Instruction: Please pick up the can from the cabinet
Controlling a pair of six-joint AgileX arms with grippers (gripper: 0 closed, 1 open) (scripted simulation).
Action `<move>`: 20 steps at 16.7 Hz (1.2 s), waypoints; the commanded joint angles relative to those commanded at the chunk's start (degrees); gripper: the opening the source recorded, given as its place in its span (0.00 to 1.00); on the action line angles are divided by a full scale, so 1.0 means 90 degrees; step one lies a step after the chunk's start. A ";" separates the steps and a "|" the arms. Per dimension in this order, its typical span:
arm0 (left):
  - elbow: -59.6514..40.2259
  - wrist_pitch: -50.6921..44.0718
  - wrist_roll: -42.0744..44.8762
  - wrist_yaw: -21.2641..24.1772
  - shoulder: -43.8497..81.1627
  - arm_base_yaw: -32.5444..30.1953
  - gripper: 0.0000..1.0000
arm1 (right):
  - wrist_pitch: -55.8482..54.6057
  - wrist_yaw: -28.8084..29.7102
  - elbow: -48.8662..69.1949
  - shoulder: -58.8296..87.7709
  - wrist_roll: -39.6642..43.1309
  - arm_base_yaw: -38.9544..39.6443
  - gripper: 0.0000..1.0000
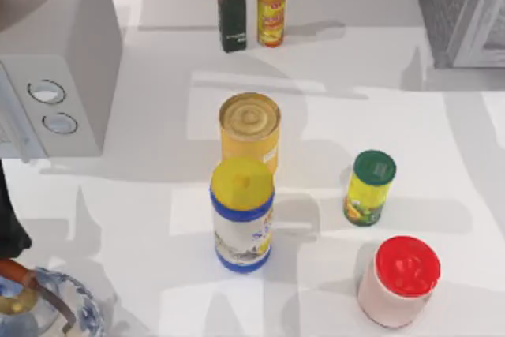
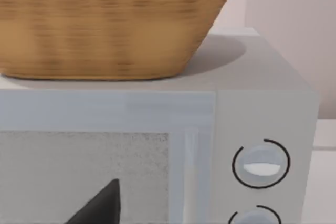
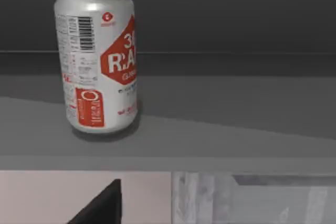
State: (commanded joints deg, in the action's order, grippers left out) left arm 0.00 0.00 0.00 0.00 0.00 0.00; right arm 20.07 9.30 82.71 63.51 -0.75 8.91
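Note:
The can (image 3: 97, 59) is silver and red with a gold top and white lettering. It stands upright on a grey shelf (image 3: 236, 124) inside a dark recess of the cabinet (image 1: 461, 9), the grey unit at the back right of the top view. A dark part of my right gripper (image 3: 100, 208) shows in front of and below the shelf edge, apart from the can. My left gripper (image 2: 100, 208) shows as a dark wedge in front of the microwave door.
A white microwave (image 1: 55, 61) carrying a wicker basket (image 2: 105, 24) stands at the back left of the white top (image 1: 442, 155). On that top are a dark bottle (image 1: 232, 13), a yellow shaker (image 1: 271, 12), a yellow tin (image 1: 249, 128), a blue-and-yellow jar (image 1: 242, 215), a green-lidded container (image 1: 370, 187), a red-lidded jar (image 1: 399, 280) and a blue-patterned teapot (image 1: 47, 309).

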 joint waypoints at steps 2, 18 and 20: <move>0.0000 0.0000 0.0000 0.0000 0.0000 0.0000 1.00 | 0.0191 0.0093 0.0852 0.0613 -0.0007 0.0083 1.00; 0.0000 0.0000 0.0000 0.0000 0.0000 0.0000 1.00 | -0.0083 0.0925 0.1418 0.1399 -0.0012 0.0880 1.00; 0.0000 0.0000 0.0000 0.0000 0.0000 0.0000 1.00 | -0.0323 0.1283 0.1205 0.1419 -0.0008 0.1215 1.00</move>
State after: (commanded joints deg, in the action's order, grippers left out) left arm 0.00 0.00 0.00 0.00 0.00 0.00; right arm 17.16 20.84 93.56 76.28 -0.82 19.85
